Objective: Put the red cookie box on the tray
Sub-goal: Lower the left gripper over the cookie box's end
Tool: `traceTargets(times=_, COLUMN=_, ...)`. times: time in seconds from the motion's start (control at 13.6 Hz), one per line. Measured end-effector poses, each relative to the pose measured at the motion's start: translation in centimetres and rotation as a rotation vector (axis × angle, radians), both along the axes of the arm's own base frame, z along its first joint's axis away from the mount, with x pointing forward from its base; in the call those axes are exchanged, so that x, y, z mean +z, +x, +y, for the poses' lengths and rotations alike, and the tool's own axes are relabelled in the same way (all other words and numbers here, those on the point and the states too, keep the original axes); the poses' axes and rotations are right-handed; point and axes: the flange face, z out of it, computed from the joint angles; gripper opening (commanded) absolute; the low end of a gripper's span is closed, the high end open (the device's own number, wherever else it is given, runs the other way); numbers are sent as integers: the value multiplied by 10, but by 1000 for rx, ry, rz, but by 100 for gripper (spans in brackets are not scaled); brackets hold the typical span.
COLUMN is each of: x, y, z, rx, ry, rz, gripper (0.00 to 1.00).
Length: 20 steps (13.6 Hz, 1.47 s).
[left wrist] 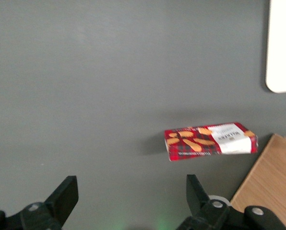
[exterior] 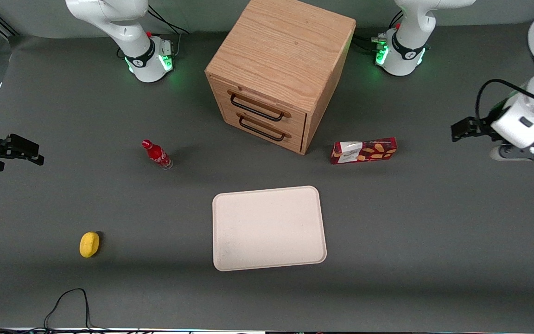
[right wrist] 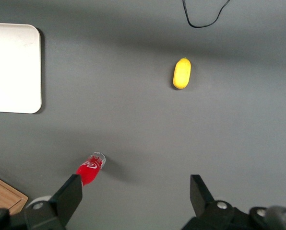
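Observation:
The red cookie box lies flat on the grey table beside the wooden cabinet, a little farther from the front camera than the tray. It is dark red with orange cookie pictures and a white label patch. The cream-white tray holds nothing, and one rounded corner of it shows in the left wrist view. My gripper hangs above the table at the working arm's end, well apart from the box. It stands open with only bare table between its fingers.
A wooden two-drawer cabinet stands at the middle back, its corner close to the box. A small red bottle and a yellow fruit lie toward the parked arm's end. A black cable loops near the front edge.

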Motion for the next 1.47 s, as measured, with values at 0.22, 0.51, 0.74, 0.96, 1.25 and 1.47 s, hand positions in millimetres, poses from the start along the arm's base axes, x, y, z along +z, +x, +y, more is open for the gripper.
traceTargets(times=0.22, x=0, y=-16, z=-77, rx=-139, ry=3, rz=11, gripper=100)
traceTargets(times=0.51, x=-2, y=-49, z=-166, rx=-379, ry=-2, rz=18, gripper=100)
traceTargets(times=0.74, x=-6, y=-53, z=-169, rx=-761, ry=-48, rz=44, gripper=100)
traceTargets(times=0.96, x=-2, y=-63, z=-140, rx=-1046, ry=-108, rz=55, gripper=100)
traceTargets(times=1.25, x=-29, y=-79, z=-99, rx=-1235, ry=-150, rz=-5, gripper=100)
traceTargets(times=1.47, x=-88, y=-89, z=-106, rx=-1290, ry=-148, rz=-20, gripper=100)
